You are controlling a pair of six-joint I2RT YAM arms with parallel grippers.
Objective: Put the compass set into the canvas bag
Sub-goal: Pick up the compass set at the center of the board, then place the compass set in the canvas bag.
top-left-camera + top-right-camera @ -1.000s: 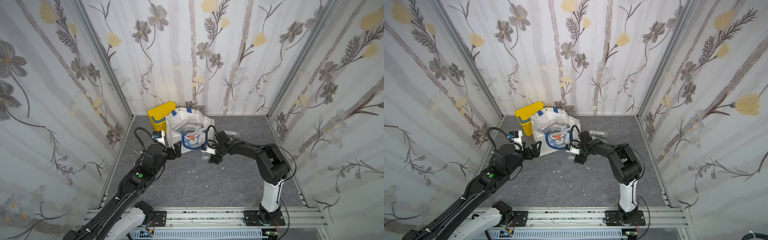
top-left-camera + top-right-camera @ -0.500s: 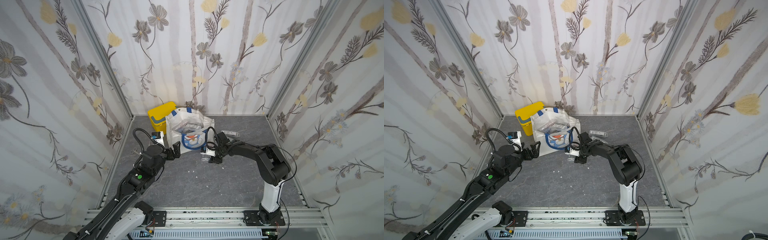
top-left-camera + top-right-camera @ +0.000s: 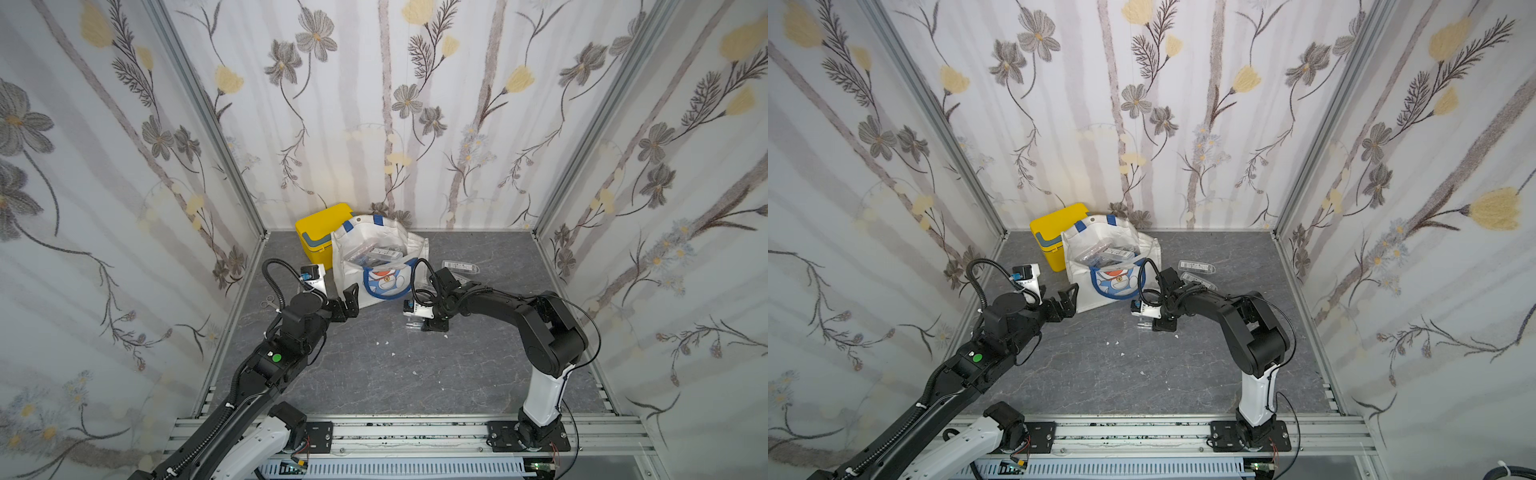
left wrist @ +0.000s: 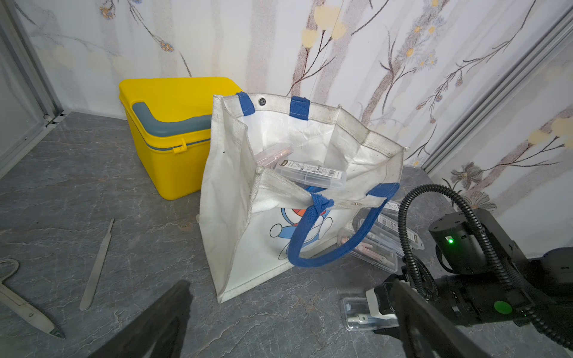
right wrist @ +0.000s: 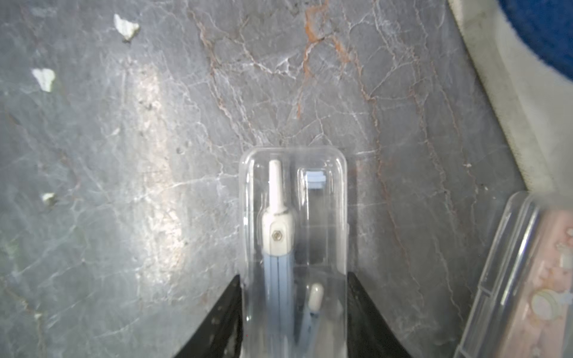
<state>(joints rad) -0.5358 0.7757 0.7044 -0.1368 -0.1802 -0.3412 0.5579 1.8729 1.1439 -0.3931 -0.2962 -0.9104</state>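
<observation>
Views from the top: bag upright and open at the back, right next to a yellow box. Left gripper spread wide, holding nothing, just beside the bag's front corner. Right gripper pointing down at the compass set, low on the table in front of the bag, not in it.

Left wrist: shows clear cases inside the bag, plus scalpel and scissors off to the side.

Right wrist: black fingers snug against both long sides of the compass set, gripping it.
</observation>
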